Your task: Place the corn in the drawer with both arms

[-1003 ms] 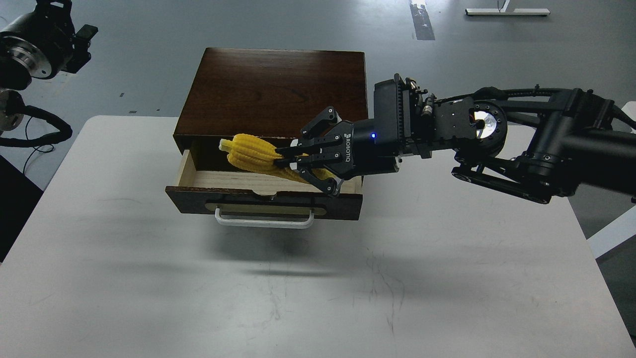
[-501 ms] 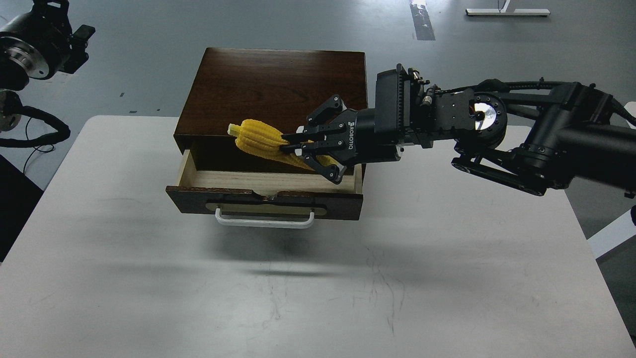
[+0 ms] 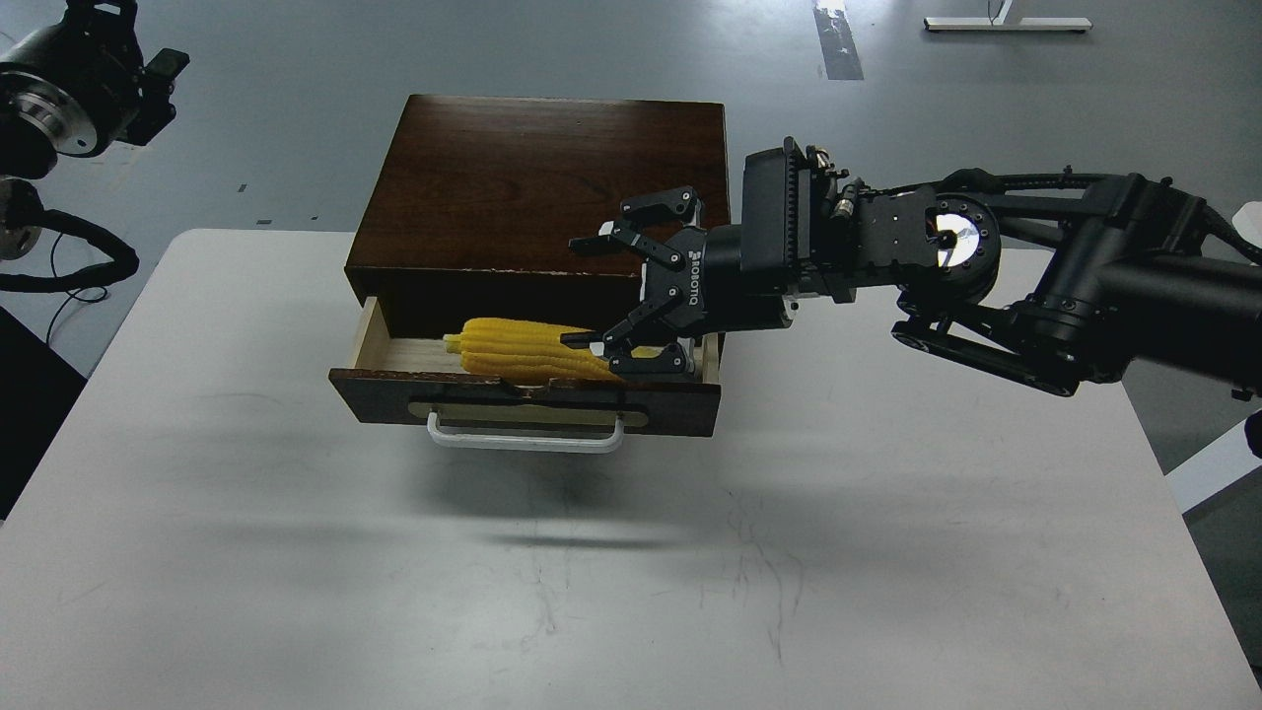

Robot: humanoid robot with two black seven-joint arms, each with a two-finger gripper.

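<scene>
The yellow corn lies on its side inside the open drawer, paler tip pointing left. The drawer's pale wood floor shows to the left of the corn. My right gripper is open just above the corn's right end; its upper finger sits over the cabinet's front edge and its lower finger is at the corn's thick end, touching or nearly touching it. My left arm is raised at the top left, far from the drawer, and its fingers cannot be told apart.
The dark wooden cabinet stands at the back of the white table. The drawer's white bar handle faces me. Black cables hang at the left edge. Grey floor lies beyond the table.
My right gripper has opened and let go of the corn. The corn has dropped from above the drawer onto the drawer's floor. The left arm has barely moved.
</scene>
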